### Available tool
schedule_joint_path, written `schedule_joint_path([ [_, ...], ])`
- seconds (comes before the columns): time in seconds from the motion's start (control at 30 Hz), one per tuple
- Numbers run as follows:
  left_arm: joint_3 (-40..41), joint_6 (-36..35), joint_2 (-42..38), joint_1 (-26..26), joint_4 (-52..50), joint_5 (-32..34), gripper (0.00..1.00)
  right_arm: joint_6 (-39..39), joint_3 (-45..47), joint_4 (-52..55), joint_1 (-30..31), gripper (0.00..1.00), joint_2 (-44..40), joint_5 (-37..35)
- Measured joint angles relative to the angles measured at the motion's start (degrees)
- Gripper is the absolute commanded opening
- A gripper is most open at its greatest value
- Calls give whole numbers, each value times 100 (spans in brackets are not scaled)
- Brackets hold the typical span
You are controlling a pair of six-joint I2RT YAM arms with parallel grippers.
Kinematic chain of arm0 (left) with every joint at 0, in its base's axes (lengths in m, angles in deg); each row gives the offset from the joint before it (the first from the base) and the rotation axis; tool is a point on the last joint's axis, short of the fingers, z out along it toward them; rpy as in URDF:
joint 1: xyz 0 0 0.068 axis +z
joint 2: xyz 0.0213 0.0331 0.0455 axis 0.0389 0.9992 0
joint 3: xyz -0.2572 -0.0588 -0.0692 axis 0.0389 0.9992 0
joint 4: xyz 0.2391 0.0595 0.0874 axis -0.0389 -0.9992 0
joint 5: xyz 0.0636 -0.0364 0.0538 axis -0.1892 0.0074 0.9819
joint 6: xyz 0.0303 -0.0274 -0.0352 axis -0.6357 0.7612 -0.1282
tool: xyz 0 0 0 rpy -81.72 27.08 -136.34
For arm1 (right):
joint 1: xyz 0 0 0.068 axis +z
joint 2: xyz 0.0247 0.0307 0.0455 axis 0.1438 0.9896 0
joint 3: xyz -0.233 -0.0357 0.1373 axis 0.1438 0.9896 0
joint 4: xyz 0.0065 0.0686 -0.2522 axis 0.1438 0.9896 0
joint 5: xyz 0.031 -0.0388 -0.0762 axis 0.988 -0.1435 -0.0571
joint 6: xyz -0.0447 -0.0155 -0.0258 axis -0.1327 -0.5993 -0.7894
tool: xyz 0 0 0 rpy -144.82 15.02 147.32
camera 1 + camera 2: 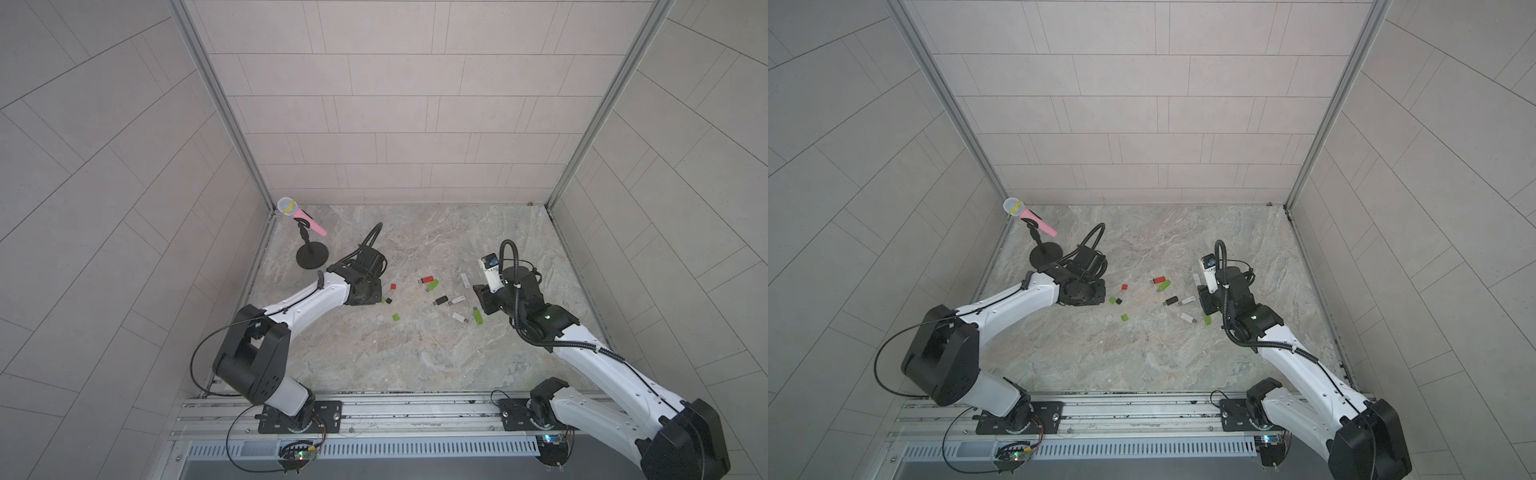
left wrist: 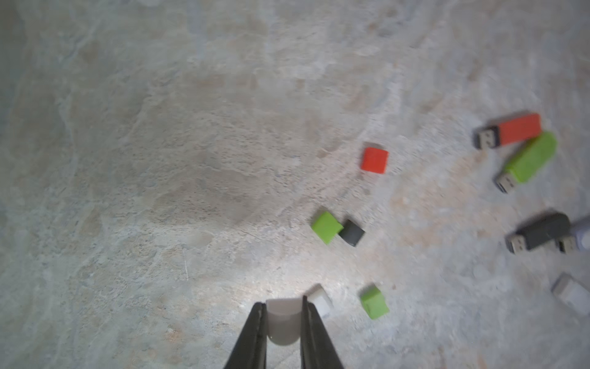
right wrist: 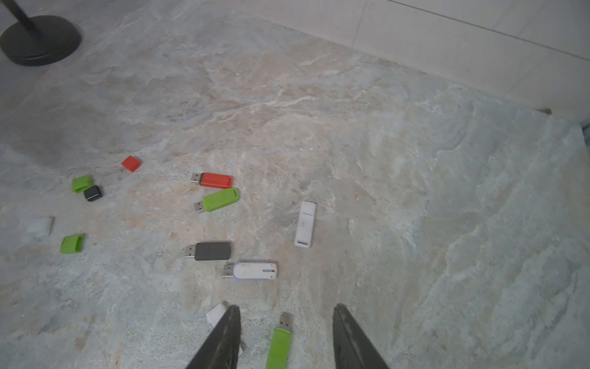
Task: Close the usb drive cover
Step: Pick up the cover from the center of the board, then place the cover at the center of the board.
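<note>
On the stone-patterned worktop point(image 1: 415, 353), USB sticks lie scattered between the two arms: a red stick point(image 3: 212, 180), a green stick point(image 3: 218, 199), a black stick point(image 3: 209, 250) and a white stick point(image 3: 253, 271), each with its metal plug bare. Loose caps lie apart from them, nearer the left arm: a red cap point(image 2: 375, 159), a green cap point(image 2: 325, 226) touching a black cap point(image 2: 351, 232), and another green cap point(image 2: 373, 302). The left gripper point(image 2: 283, 305) pinches a pale cap point(image 2: 283, 322) between its jaws. The right gripper point(image 3: 287, 307) stands spread on either side of a second green stick point(image 3: 279, 346), clear of it.
</note>
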Motion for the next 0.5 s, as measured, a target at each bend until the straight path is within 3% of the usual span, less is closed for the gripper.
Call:
schedule_joint_path([
  [0.13, 2, -817, -101, -713, 114, -20, 14, 343, -2, 186, -468, 48, -7, 247],
  [0.33, 57, -1858, 107, -1770, 407, -26, 17, 610, -24, 376, -496, 48, -7, 424],
  [0.5, 74, -2586, 619, -2273, 516, -26, 18, 691, -33, 457, -522, 48, -11, 420],
])
